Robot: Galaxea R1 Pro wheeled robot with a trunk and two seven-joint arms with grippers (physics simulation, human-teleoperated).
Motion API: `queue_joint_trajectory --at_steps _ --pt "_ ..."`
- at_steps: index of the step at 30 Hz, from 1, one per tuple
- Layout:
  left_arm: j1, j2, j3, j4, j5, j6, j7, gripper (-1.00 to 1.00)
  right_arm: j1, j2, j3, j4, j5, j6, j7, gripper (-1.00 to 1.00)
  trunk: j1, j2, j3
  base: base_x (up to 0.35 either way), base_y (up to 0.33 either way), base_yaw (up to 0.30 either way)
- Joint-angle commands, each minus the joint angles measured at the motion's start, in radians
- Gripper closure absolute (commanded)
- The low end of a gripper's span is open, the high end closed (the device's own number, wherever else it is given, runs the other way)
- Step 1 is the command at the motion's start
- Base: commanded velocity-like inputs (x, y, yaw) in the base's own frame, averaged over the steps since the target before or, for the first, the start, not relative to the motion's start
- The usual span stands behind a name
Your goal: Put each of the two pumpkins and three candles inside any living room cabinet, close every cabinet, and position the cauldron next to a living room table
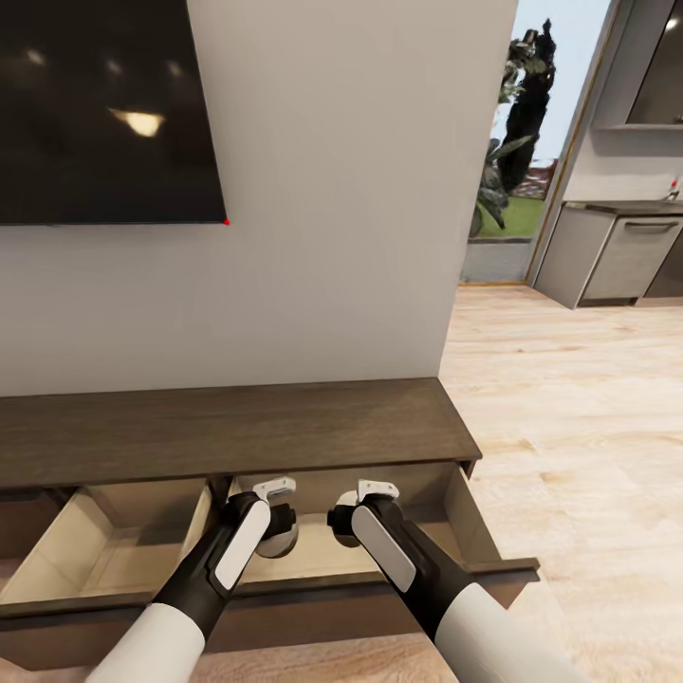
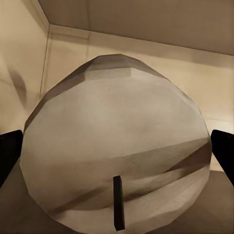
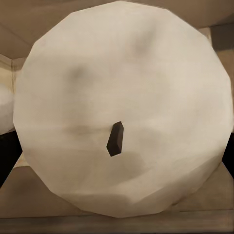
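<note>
Candles are going into the long, low, dark brown wooden cabinet [image 1: 237,427]: both arms reach down into its open right-hand drawer [image 1: 474,531]. The left gripper [image 2: 117,146] has its dark fingers [image 2: 9,151] against either side of a stubby pale cylinder with a dark wick [image 2: 117,156], apparently holding it. The right gripper [image 3: 117,141] carries a second such candle [image 3: 122,107], though its closure cannot be told. Next, I judge, comes lowering and releasing both, then shutting the two open drawers. Beyond hangs a black wall screen [image 1: 104,104].
</note>
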Motion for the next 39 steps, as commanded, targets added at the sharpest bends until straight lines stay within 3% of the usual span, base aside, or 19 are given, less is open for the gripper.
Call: queue_joint_trajectory --at_steps 1,10,39 --pt "-0.001 0.000 -0.002 -0.001 0.010 0.000 0.010 1.00 -0.001 0.000 0.002 -0.001 -0.007 0.001 -0.008 1.00 0.004 -0.008 -0.004 0.000 0.000 0.000" --pt "-0.001 0.000 -0.002 -0.001 0.010 0.000 0.010 1.00 -0.001 0.000 0.002 -0.001 -0.007 0.001 -0.008 1.00 0.038 -0.071 -0.032 0.000 0.000 0.000" --pt "-0.001 0.001 0.001 -0.001 0.013 0.001 0.012 1.00 -0.001 0.000 0.002 -0.003 -0.007 0.001 -0.008 1.00 0.038 -0.071 -0.032 0.035 -0.013 0.000"
